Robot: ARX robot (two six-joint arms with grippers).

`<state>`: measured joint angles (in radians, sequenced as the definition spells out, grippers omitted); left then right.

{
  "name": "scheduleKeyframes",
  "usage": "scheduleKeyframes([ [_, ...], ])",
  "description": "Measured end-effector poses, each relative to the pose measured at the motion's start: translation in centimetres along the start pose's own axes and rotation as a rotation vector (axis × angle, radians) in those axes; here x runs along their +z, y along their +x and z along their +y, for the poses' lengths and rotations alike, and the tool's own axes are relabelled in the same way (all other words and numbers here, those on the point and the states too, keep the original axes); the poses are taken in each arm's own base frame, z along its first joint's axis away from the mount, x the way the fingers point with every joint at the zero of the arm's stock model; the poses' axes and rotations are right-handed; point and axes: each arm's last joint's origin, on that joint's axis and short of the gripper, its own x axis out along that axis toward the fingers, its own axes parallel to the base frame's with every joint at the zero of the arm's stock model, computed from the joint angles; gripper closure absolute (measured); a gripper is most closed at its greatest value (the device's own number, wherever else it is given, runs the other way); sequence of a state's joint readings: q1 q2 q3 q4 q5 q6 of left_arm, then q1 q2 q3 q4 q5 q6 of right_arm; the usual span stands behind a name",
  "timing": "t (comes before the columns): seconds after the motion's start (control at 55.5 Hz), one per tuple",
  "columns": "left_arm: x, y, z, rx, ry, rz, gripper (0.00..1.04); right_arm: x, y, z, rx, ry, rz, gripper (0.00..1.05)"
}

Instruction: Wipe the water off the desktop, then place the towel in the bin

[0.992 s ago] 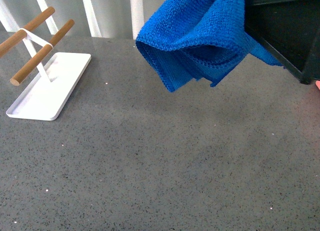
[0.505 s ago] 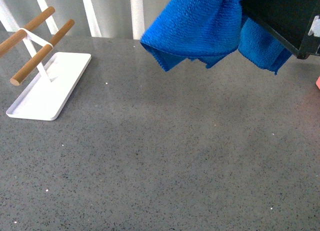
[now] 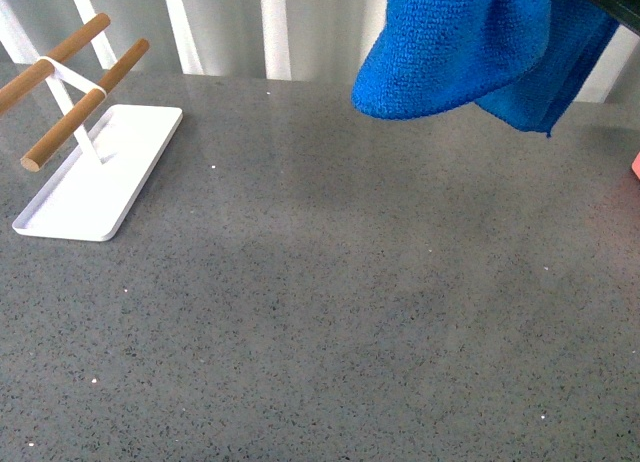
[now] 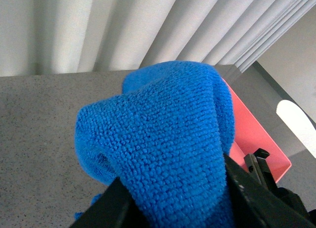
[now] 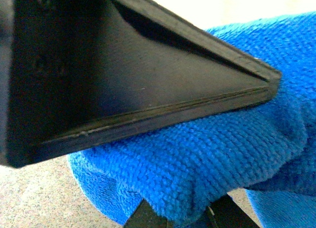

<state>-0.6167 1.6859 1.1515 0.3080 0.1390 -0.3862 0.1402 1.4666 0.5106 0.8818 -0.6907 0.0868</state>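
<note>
The blue towel [image 3: 465, 47] hangs bunched in the air over the far right of the dark speckled desktop [image 3: 320, 312]. In the left wrist view the towel [image 4: 168, 134] bulges up between my black fingers [image 4: 111, 208], and my left gripper [image 4: 177, 208] is shut on it. In the right wrist view my right gripper [image 5: 185, 215] is shut on a fold of the towel [image 5: 207, 164]. A pink bin [image 4: 254, 136] lies on the desktop just beyond the towel, and only its edge [image 3: 636, 164] shows in the front view.
A white tray [image 3: 60, 217] with a wooden-barred rack [image 3: 75, 117] stands at the far left. A black slab of arm hardware [image 5: 123, 65] fills much of the right wrist view. White curtains hang behind the desktop. A white rounded object [image 4: 296, 119] lies past the bin.
The towel has risen and shifted right, from above the middle back of the desktop to the top right. The black arm part has almost left the front view.
</note>
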Motion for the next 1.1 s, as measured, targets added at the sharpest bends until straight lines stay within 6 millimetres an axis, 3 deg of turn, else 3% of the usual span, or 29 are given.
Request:
scheduleKeyframes([
  [0.216,0.4,-0.5,1.7,0.054,0.008,-0.004,0.30,0.2,-0.5,-0.4,-0.024,0.011,-0.001,1.01],
  [0.397,1.1,-2.2,5.3,0.133,-0.004,-0.014,0.05,0.7,-0.6,-0.7,-0.036,0.009,-0.013,1.01],
  [0.523,2.3,-5.8,11.9,0.314,-0.070,-0.070,0.07,1.4,-1.2,-1.5,-0.080,0.012,-0.037,1.01],
  [0.685,2.2,-10.7,16.8,0.449,-0.125,-0.105,0.07,1.7,-1.5,-2.0,-0.103,0.020,-0.049,1.01],
  [0.83,1.3,-14.6,16.9,0.466,-0.118,-0.112,0.07,1.8,-1.5,-2.1,-0.103,0.024,-0.050,1.01],
  [1.01,0.0,-19.8,14.5,0.405,-0.096,-0.131,0.07,1.9,-1.8,-2.5,-0.126,0.027,-0.050,1.01],
  [1.1,-1.5,-22.8,12.4,0.397,-0.087,-0.136,0.07,1.9,-1.7,-2.6,-0.137,0.029,-0.045,1.01],
])
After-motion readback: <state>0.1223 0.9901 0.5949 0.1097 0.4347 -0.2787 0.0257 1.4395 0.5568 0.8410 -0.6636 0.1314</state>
